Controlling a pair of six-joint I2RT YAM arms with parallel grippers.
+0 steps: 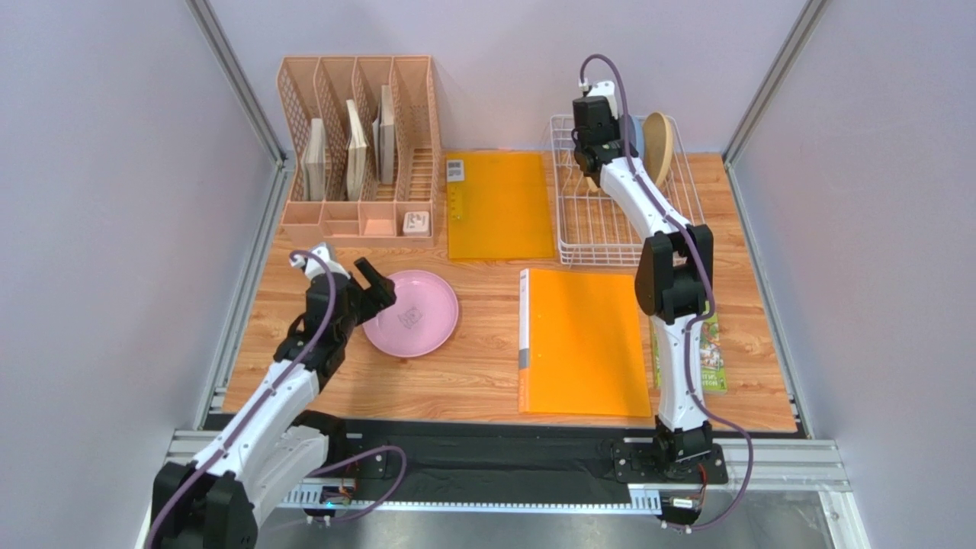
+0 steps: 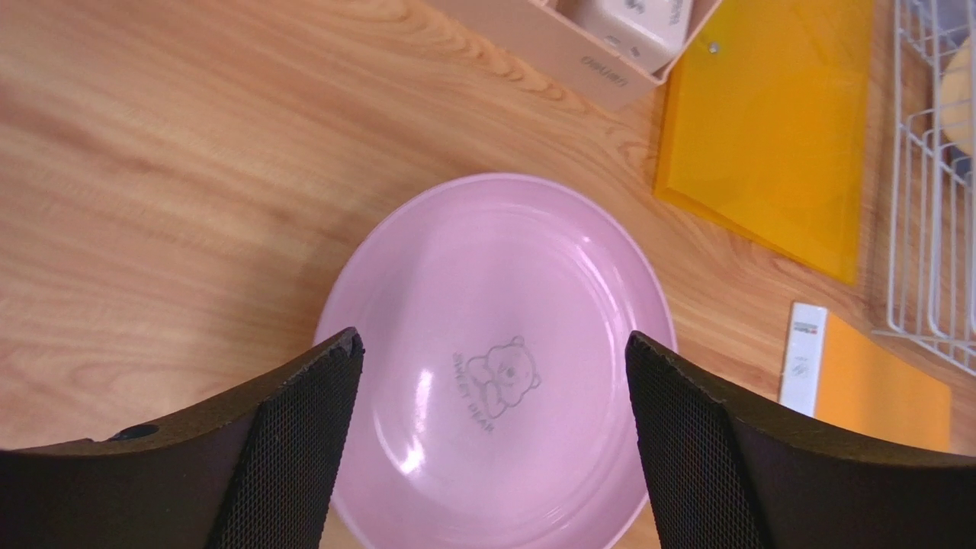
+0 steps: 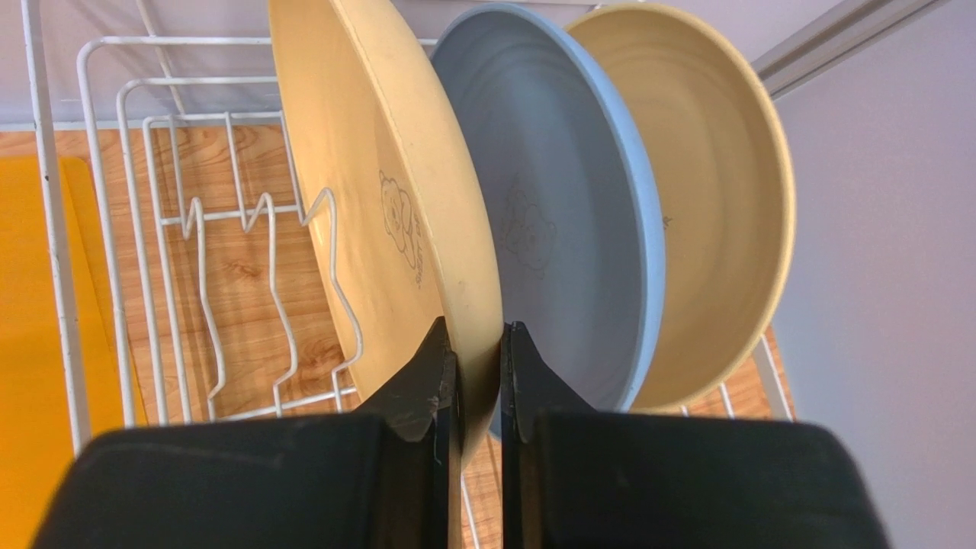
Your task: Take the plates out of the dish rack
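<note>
Risk of slip or snag: right tool (image 3: pixel 479 378) clenched on only the thin rim of front tan plate (image 3: pixel 378 195), upright in dish rack (image 1: pixel 584 220), blue plate (image 3: pixel 561 229) just behind. Left tool (image 2: pixel 493 355) released over pink plate (image 2: pixel 504 252), flat on tabletop (image 2: pixel 172 172). Pinch plain from right wrist, hidden from top.

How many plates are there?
4. A pink plate lies flat on the table. Three stand in the dish rack: front tan plate in the right gripper, light blue plate, back tan plate. None seem hidden.
</note>
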